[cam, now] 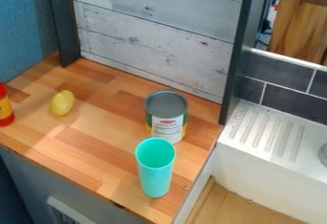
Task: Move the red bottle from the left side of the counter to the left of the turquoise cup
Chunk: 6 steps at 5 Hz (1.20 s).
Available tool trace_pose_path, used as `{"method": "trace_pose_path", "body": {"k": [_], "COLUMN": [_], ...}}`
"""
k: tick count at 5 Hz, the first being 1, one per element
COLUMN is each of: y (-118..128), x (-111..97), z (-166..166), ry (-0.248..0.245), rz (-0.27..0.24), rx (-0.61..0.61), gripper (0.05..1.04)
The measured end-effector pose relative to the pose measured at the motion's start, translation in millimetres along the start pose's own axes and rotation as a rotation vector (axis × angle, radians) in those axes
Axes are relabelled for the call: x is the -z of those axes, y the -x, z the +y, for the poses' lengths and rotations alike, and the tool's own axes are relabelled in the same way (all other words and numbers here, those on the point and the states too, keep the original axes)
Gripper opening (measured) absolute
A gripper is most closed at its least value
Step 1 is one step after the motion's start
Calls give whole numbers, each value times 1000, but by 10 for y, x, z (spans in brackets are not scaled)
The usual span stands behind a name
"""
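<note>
As light falls across a wooden desk [96, 144], a red bottle [5, 107] with a yellow label stands at the far left, cut off by the view's edge and near the desk's front edge. Just right of it and slightly farther back, a yellow lemon [62, 103] lies well inside the edges, with room around it. Behind, a dark post [62, 22] and a pale plank panel [153, 31] bound the rear; to the right of the lemon, a broad stretch of wood opens toward the pair at the right.

There, a labelled can [167, 128] stands upright, its grey top facing up, with the panel behind and a second dark post [246, 50] to its right. In front of it, an upright turquoise cup [155, 173] stands near the front right corner, its mouth open; whether cup and can touch is hard to tell. Past the desk's right edge sits a white grooved drainboard [271, 134] below dark tiles [277, 74]. The end effector is open, but its distance from the bottle, lemon, can or cup cannot be told.
</note>
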<state>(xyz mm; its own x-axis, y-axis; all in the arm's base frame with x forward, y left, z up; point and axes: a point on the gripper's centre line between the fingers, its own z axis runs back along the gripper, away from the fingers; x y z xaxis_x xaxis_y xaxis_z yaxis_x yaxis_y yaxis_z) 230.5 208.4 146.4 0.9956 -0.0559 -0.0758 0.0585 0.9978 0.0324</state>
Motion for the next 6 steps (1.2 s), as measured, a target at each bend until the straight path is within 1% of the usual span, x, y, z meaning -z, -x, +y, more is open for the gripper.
{"method": "trace_pose_path", "body": {"k": [1,2,3,4,5,6], "y": [-36,-49,-71,-78,-73,-99], "x": [114,193,301,465,560,605], "z": [78,134,154,169,187,241], "ry": [9,2,21,40,44,30], "rz": [24,57,83,125,151,160], "rx": [-2,-2,6,9,16,14], "gripper": [1001,1001,1001,1001,1001,965]}}
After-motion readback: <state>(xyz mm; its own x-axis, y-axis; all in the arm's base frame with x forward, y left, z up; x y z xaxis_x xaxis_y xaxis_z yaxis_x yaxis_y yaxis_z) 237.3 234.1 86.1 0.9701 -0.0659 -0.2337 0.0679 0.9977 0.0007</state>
